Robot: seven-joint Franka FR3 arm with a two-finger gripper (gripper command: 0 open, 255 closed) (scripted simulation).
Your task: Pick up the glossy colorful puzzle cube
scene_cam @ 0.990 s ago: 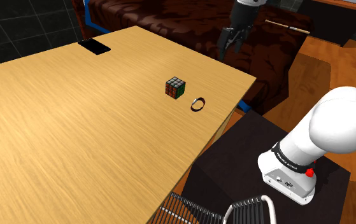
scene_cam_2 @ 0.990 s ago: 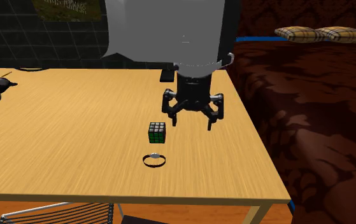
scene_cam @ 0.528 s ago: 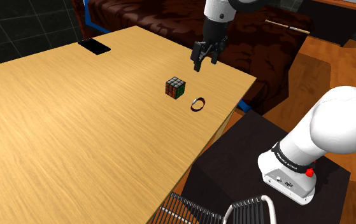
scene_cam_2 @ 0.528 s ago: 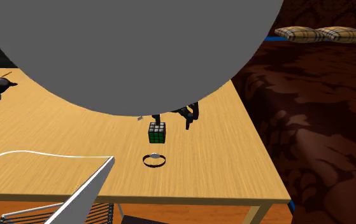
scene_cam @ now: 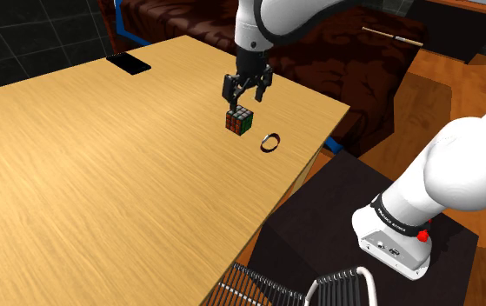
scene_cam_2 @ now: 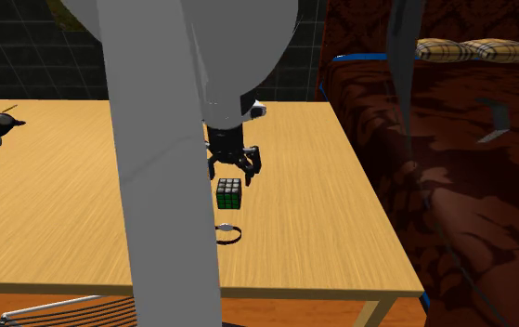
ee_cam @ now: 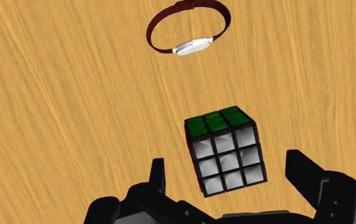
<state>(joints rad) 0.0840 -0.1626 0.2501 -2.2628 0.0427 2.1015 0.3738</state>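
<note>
Wooden tabletop (scene_cam: 102,191) in the foreground. Near its edge lies a dark red bracelet (scene_cam: 270,142); just beyond sits the puzzle cube (scene_cam: 239,120). Black claw (scene_cam: 244,98), spread wide, has swung in from off the tabletop and hangs directly above the cube, seemingly ready to descend.

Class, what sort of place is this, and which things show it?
Likely a home bedroom: a wooden table stands beside a dark brown bed with plaid pillows, and a watch lies on the table.
</note>
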